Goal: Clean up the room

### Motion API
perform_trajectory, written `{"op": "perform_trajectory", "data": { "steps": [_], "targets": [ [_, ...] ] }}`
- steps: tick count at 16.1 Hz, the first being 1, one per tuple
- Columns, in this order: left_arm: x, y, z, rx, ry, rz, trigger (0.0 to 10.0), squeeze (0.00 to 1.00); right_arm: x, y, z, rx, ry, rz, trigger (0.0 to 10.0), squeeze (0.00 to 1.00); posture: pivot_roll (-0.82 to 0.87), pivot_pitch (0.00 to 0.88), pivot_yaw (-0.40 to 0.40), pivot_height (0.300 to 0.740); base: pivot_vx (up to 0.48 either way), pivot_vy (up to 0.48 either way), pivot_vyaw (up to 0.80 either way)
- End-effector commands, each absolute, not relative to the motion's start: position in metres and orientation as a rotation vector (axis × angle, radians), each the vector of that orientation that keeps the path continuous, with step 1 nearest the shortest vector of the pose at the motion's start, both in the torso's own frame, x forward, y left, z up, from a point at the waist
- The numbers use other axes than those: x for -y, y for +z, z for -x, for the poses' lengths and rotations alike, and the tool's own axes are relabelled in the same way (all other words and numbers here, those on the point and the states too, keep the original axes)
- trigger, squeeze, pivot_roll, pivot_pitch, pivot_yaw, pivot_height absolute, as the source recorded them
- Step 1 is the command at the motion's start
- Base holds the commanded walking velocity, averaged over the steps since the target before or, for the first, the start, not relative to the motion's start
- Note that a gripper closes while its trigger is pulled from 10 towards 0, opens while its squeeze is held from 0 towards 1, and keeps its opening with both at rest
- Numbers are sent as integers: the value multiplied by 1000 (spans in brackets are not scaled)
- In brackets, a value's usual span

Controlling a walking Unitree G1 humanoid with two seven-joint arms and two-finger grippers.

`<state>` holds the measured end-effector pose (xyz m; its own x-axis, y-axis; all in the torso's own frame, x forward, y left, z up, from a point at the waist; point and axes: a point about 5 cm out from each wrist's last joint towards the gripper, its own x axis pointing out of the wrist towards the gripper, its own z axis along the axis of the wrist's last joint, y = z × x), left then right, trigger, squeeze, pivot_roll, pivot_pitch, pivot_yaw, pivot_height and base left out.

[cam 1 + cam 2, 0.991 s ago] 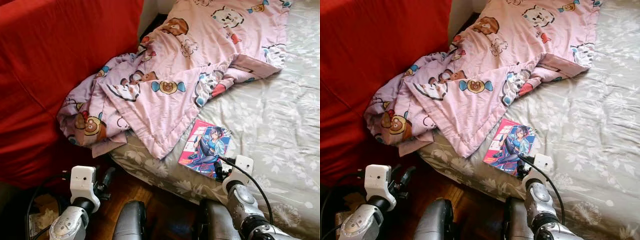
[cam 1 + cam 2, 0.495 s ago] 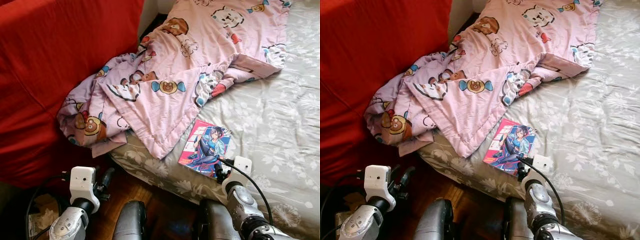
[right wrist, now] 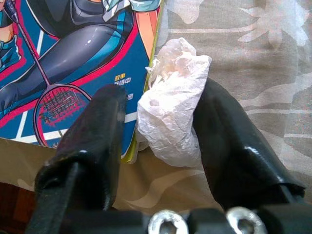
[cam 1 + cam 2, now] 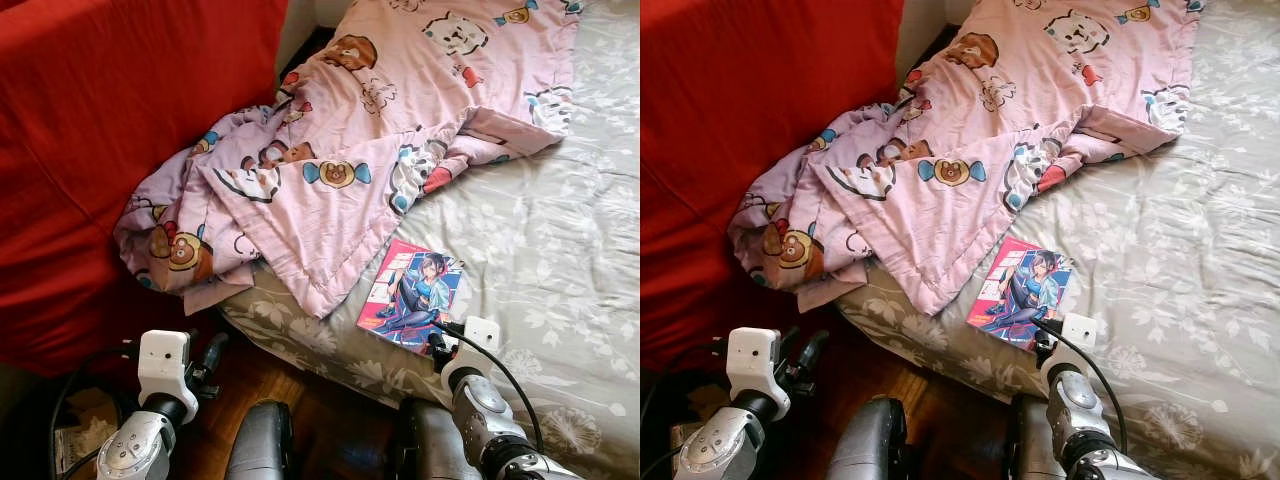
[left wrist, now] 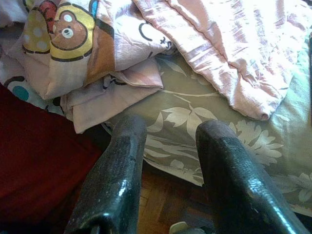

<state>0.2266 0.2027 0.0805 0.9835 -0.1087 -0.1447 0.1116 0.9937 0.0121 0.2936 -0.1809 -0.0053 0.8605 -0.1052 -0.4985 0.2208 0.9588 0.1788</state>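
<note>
**Right gripper open around crumpled tissue beside the comic book**

The right gripper (image 3: pixel 161 141) sits at the near edge of the bed (image 4: pixel 560 250), its 2 fingers (image 3: pixel 95 141) apart on either side of a crumpled white tissue (image 3: pixel 173 109). The tissue lies just beside the comic book's (image 4: pixel 412 292) near corner, touching its edge. A pink cartoon-print blanket (image 4: pixel 340 150) is bunched beyond the comic book, spilling off the bed toward the red sofa (image 4: pixel 110 130). The left gripper (image 5: pixel 168 180) hangs over the wooden floor (image 5: pixel 161 204) below the blanket's hanging end, fingers apart, holding nothing
</note>
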Motion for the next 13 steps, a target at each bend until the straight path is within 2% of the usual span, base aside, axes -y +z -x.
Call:
{"op": "perform_trajectory", "data": {
  "steps": [1,13],
  "targets": [
    [-210,79,-223,-165,-93,-31,10000,0,177,-14,-285,-548,-178,-245,0,0,138,262,98,631,0,0,0],
    [-206,74,-229,-165,-89,-25,10000,0,182,-16,-282,-550,-182,-231,0,0,123,236,85,631,0,0,0]
  ]
}}
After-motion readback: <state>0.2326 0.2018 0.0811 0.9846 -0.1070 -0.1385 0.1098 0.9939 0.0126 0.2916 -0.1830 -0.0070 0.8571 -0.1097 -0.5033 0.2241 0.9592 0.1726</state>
